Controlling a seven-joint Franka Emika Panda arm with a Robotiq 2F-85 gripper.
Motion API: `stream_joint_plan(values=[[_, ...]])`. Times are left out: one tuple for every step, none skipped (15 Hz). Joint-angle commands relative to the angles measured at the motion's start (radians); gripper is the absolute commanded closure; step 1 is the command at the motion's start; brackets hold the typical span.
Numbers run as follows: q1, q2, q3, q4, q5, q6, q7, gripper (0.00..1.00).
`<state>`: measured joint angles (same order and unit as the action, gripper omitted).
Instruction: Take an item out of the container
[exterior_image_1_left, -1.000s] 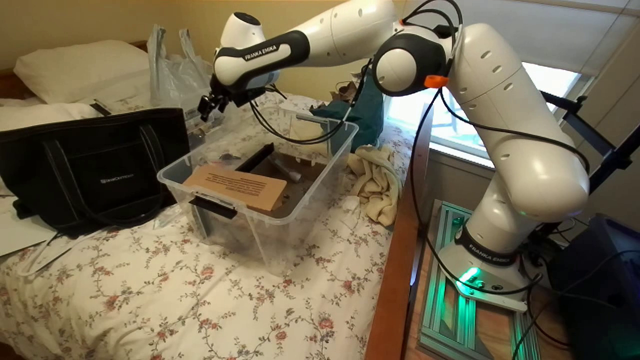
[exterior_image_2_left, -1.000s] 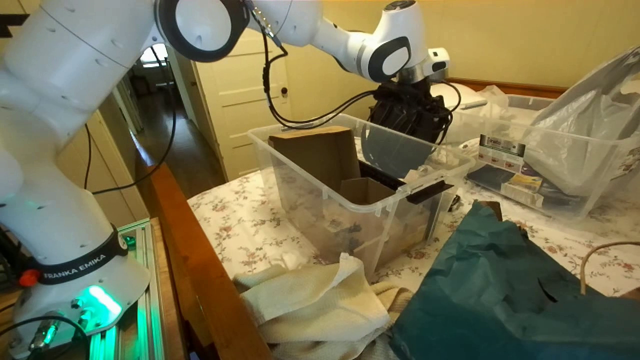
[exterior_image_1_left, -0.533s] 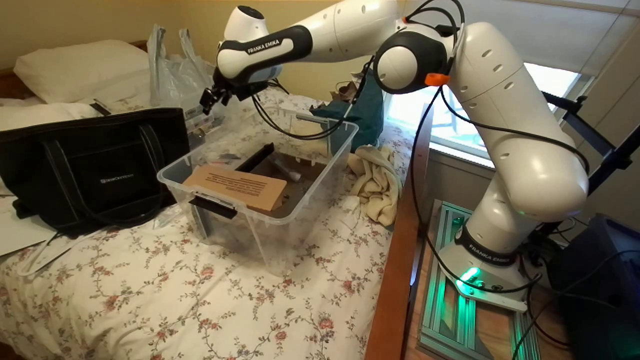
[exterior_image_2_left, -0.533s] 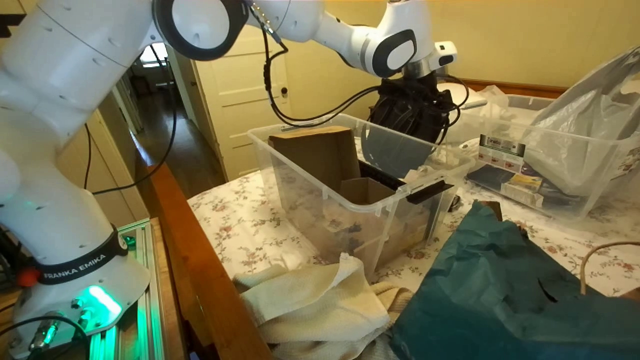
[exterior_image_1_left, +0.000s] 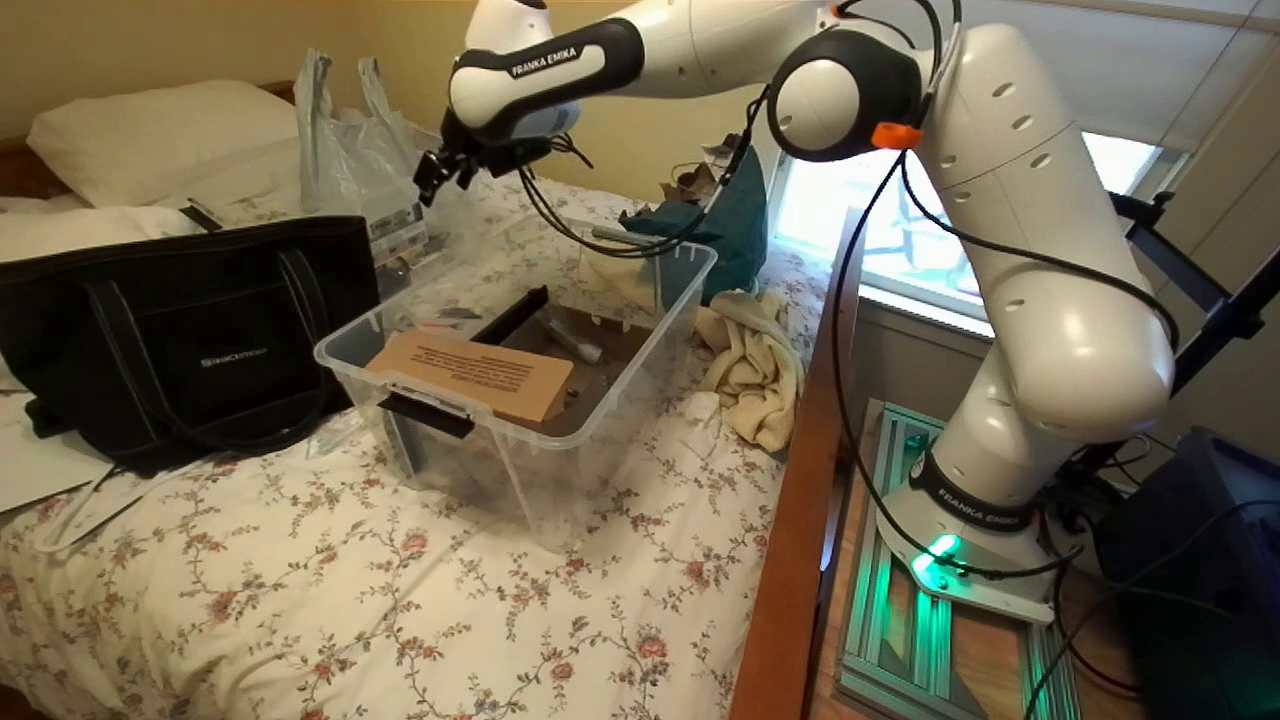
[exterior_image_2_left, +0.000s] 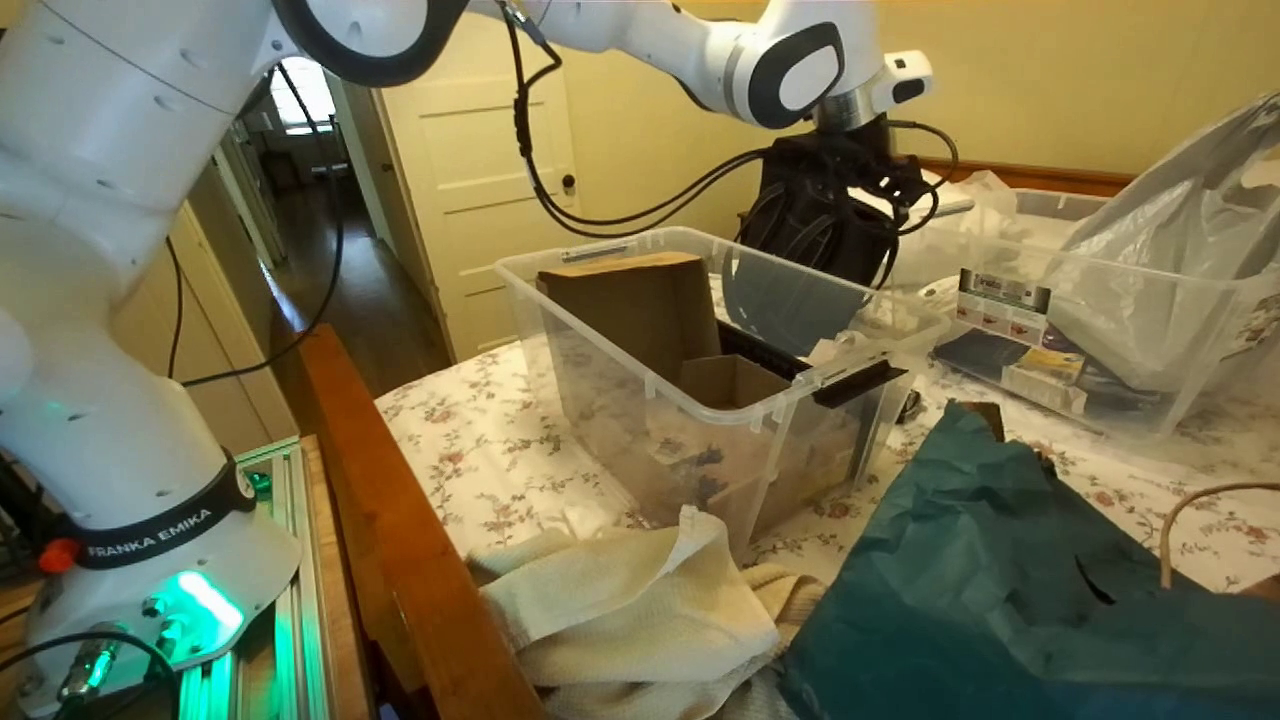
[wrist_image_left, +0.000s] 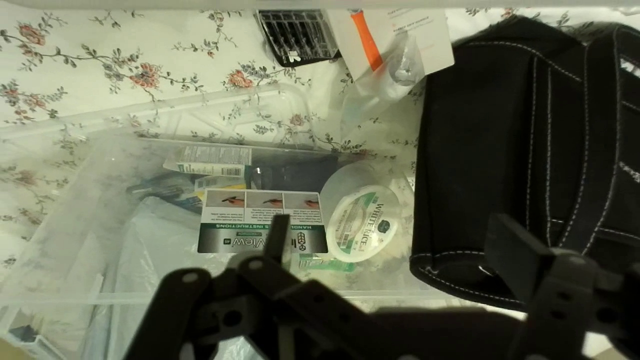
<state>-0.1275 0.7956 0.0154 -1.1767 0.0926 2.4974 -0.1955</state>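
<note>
Two clear plastic tubs stand on the bed. The nearer tub holds an open cardboard box. The farther tub holds a grey plastic bag. In the wrist view its contents show below my jaws: a white rice bowl, a printed box and smaller packs. My gripper hangs above and beside the farther tub, near the black bag. Its fingers are wide apart with nothing between them.
The black fabric bag stands beside both tubs. A teal bag and a cream towel lie on the base side. A wooden bed rail runs past the robot base. A carded orange-handled item lies between tubs.
The arm and gripper have risen, drifting slightly right in both exterior views. The tubs, bags and cardboard box have not moved.
</note>
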Motion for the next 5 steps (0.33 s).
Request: stream_joint_plan(values=[[-0.018,-0.100,0.020,-0.133,-0.013,-0.003,-0.051,0.00],[-0.020,-0.115,0.023,-0.157,-0.015,-0.001,-0.072,0.00],[-0.024,-0.127,0.027,-0.178,-0.016,0.004,-0.097,0.00],[-0.013,-0.061,0.014,-0.081,-0.010,-0.003,-0.050,0.00],[-0.015,-0.074,0.017,-0.101,-0.010,-0.003,-0.065,0.00]])
